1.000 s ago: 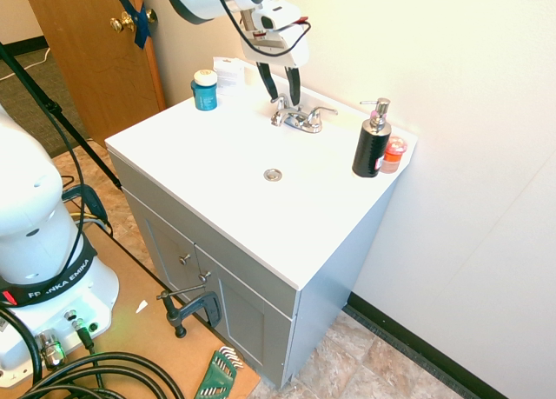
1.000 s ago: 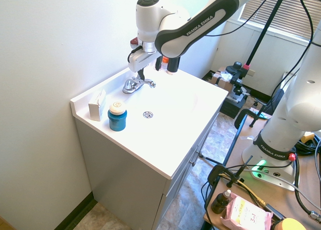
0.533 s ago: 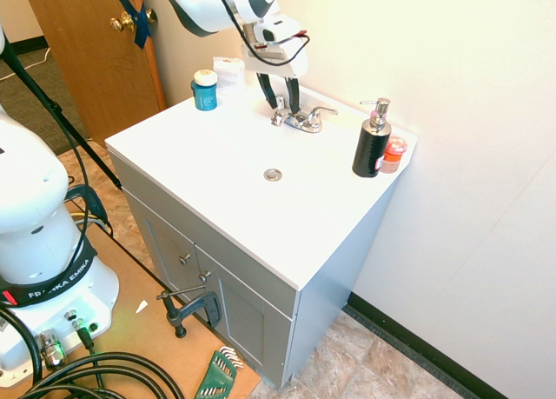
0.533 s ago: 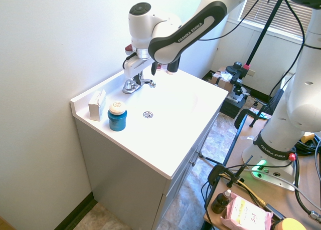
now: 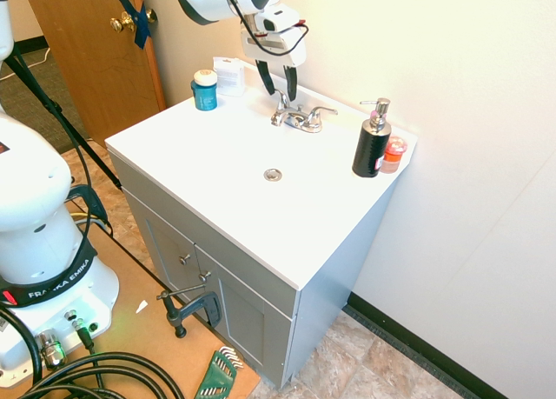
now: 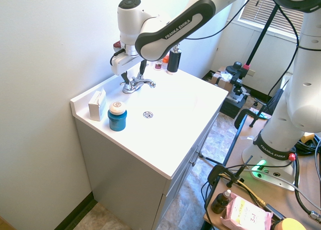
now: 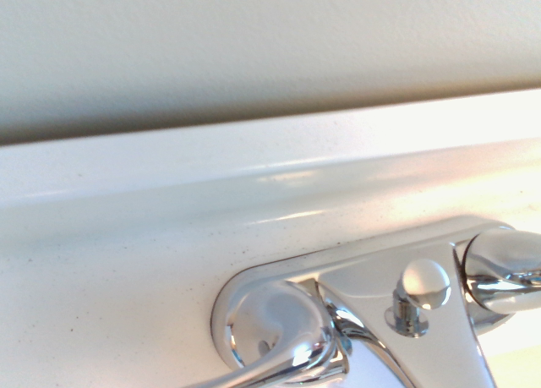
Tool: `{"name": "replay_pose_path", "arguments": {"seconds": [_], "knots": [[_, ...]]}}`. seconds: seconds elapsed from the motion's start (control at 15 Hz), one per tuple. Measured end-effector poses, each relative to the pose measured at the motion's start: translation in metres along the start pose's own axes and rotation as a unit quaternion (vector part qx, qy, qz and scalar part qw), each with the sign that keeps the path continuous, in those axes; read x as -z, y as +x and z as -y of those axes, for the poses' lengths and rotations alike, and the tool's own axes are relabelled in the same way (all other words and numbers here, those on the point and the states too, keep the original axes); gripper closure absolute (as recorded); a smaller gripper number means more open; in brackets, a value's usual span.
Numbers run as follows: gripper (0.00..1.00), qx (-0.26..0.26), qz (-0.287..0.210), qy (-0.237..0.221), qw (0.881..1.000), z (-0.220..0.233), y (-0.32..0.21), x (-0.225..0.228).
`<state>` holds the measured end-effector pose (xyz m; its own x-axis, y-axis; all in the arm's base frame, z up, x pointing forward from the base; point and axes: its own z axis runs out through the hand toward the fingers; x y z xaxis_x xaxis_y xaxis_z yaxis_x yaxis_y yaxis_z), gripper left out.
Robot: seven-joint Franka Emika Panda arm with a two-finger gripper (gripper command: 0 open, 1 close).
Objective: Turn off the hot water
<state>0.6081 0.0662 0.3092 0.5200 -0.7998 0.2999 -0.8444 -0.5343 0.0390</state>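
The low chrome faucet (image 5: 301,119) stands at the back of the white vanity top (image 5: 217,156), against the wall. Its left wing, the hot water lever (image 5: 280,115), is small and shiny; the matching right lever (image 5: 323,112) points toward the soap bottle. My gripper (image 5: 280,93) hangs open just above the hot water lever, one finger on either side and nothing between them. The second exterior view shows the gripper (image 6: 133,77) right over the faucet (image 6: 135,85). Up close in the wrist view are the faucet's base plate (image 7: 363,278), a lever hub (image 7: 279,337) and the lift rod knob (image 7: 425,284).
A black soap pump bottle (image 5: 372,142) and a small orange container (image 5: 394,153) stand at the right rear corner. At the left rear are a teal jar (image 5: 205,90) and a white box (image 5: 229,73). The drain (image 5: 273,175) lies in front of the faucet. The wall runs close behind it.
The gripper has come down a little over the left side of the faucet, staying open. The arm has swung further left along the wall.
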Motion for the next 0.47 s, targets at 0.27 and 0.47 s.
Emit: {"name": "replay_pose_path", "arguments": {"seconds": [0.27,0.47], "knots": [[0.0,0.007,0.023,0.002,1.0,-0.01,-0.006,0.003],[0.0,0.053,0.076,0.015,0.996,-0.056,-0.021,0.015]]}}
